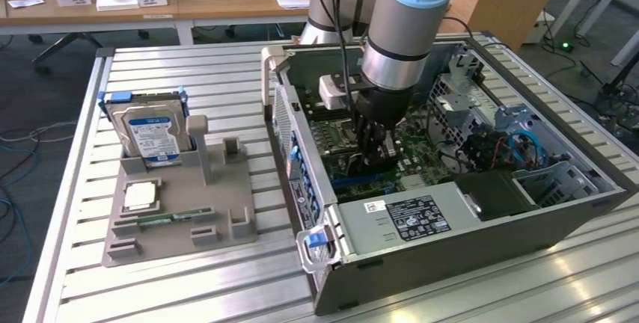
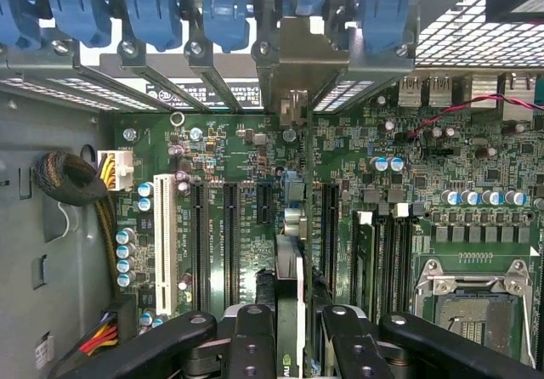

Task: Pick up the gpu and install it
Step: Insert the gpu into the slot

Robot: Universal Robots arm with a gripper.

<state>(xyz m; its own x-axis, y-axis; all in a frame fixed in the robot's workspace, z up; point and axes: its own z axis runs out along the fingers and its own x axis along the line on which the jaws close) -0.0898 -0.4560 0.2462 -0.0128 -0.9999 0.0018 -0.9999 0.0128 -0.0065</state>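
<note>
One arm reached down into one open computer case (image 1: pixel 450 263), which lay on its side along the tabletop's (image 1: pixel 200 285) edge on the exterior view's right. One grey holder (image 1: pixel 179 226) sat toward the opposite edge. It carried one hard drive (image 1: pixel 150 136) standing upright, one processor chip (image 1: pixel 140 196) lying flat and one memory stick (image 1: pixel 164 218) just beside it.

In the exterior view the gripper (image 1: pixel 375 155) hung low inside the case, over the motherboard (image 1: pixel 345 132), and the arm hid what it held. The wrist view showed that part. The two fingers (image 2: pixel 252 336) were partly closed on the gpu (image 2: pixel 289 268), one on each face. The card was seen edge-on and stood upright over the motherboard among the expansion slots. There were one white slot (image 2: pixel 164 243) and several black ones. One bare processor socket (image 2: pixel 472 307) lay well apart from the card, past the memory slots. Whether the card's lower edge touched a slot could not be told.

The card's pale bracket end (image 2: pixel 289 65) sat close to the case's rear wall, among the blue latches (image 2: pixel 225 9), with little room on either side. Outside the case, bare slats separated the holder from the case wall, and more lay along the tabletop's near edge.
</note>
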